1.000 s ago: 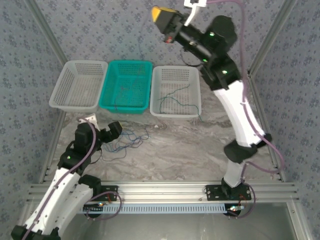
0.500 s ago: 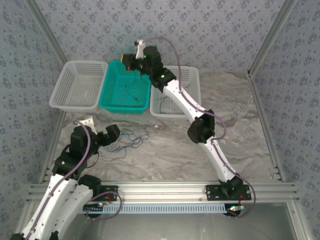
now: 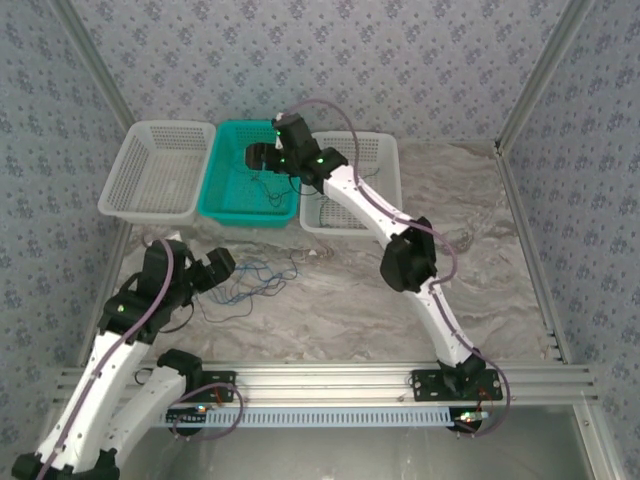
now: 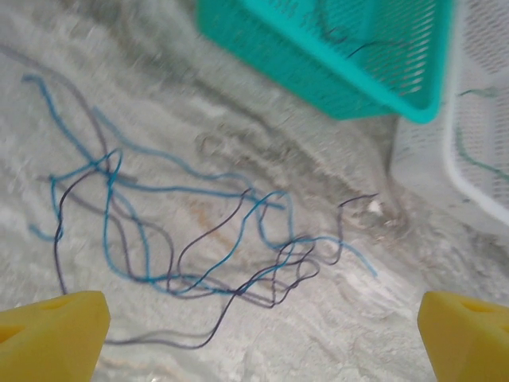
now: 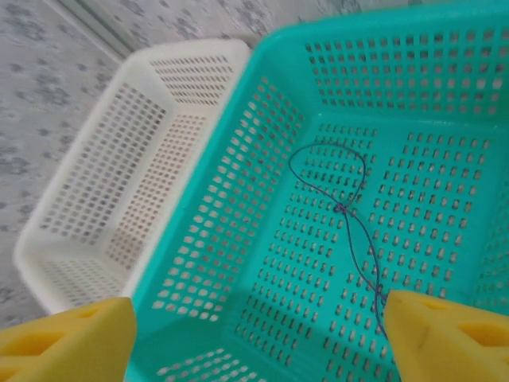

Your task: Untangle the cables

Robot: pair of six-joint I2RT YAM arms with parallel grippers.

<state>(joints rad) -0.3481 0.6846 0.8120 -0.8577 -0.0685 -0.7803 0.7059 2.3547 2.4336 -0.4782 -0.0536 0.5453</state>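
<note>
Right gripper (image 5: 254, 334) hangs over the teal perforated plastic basket (image 5: 238, 199), yellow fingertips (image 5: 71, 334) spread wide, nothing between them. One thin dark purple wire (image 5: 343, 208) lies loose on the basket floor. It has a loop at the far end and a small crossing mid-length, and its near end runs up to the edge of the right-hand pad; cannot tell whether it touches. Left gripper (image 4: 258, 338) is likewise fully spread and holding nothing. It hovers above the tangle of thin blue and dark purple wires (image 4: 215, 270) on the grey marbled table top (image 4: 302, 135), near the front of the teal basket. A thin green wire (image 4: 477, 163) sits in the white perforated plastic basket (image 4: 421, 159) to the right. A second white perforated basket (image 5: 119, 183) stands left of the teal one. Risks, as judged: (1) if the purple wire's near end clings to the pad, lifting the right arm away could drag it back over the rim. (2) The strands on the table cross many times, so a pinch at a crossing would likely take several at once, and the lift would tighten the snarl. (3) The wires are very thin and lie flat, so closing too high misses and too low scrapes the table. (4) A trailing strand could snag a rim and shift a light basket.
</note>
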